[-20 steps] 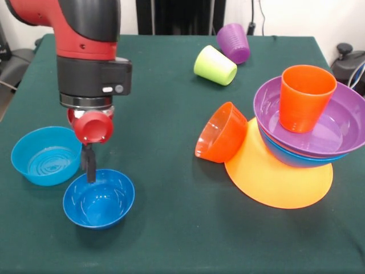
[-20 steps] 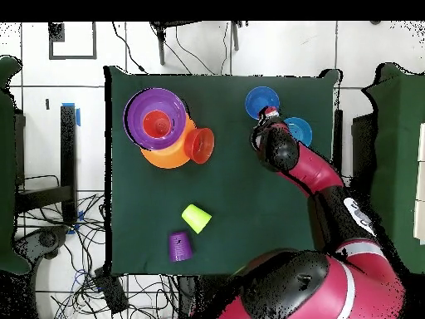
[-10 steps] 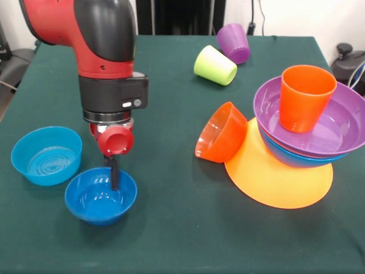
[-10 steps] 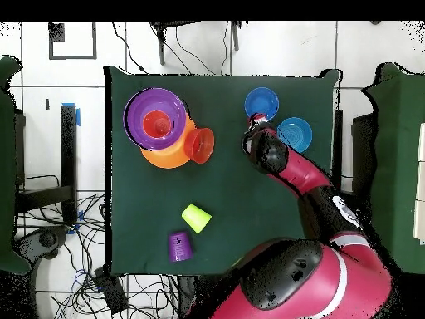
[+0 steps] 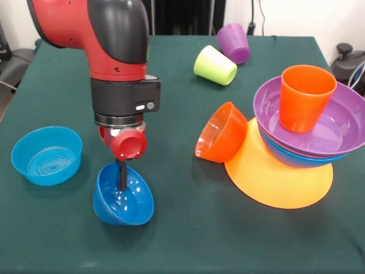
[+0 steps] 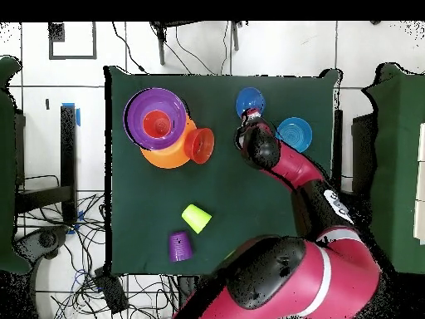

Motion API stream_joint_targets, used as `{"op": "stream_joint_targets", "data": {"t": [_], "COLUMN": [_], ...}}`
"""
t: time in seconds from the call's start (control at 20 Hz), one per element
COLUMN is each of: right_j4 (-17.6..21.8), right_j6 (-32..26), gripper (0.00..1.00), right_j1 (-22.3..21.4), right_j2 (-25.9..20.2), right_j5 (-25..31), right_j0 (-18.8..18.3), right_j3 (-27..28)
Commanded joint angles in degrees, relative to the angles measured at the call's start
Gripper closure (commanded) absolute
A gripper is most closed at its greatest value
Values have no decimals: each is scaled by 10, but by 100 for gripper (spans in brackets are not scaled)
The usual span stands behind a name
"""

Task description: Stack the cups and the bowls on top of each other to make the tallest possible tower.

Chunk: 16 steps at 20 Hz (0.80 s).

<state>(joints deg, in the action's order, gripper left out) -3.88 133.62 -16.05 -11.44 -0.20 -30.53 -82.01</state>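
Now the dark blue bowl (image 5: 123, 196) is lifting and tipping, having sat flat a second ago
The gripper (image 5: 121, 177) is pinching its far rim, left of the tower (image 5: 305, 134); open cloth is lying between, with the tilted orange bowl (image 5: 220, 133) guarding the tower's left edge

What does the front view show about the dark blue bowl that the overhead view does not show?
Only the front view shows the dark blue bowl tilted, with the gripper reaching inside its rim. Only the overhead view shows the robot's upper arm and that the bowl lies near the table's edge farthest from it. Both show the light blue bowl beside it and the tower apart.
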Motion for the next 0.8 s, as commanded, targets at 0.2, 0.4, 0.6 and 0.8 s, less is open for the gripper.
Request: {"op": "stream_joint_targets", "data": {"t": [0.2, 0.4, 0.6, 0.8], "right_j4": [-6, -6, -1, -9], "right_j6": [43, 49, 56, 59], "gripper": [100, 100, 100, 100], "right_j1": [6, -32, -81, -119], "right_j2": [3, -4, -7, -6], "right_j5": [29, 43, 45, 65], "right_j0": [32, 28, 32, 39], "right_j3": [20, -11, -53, -74]}}
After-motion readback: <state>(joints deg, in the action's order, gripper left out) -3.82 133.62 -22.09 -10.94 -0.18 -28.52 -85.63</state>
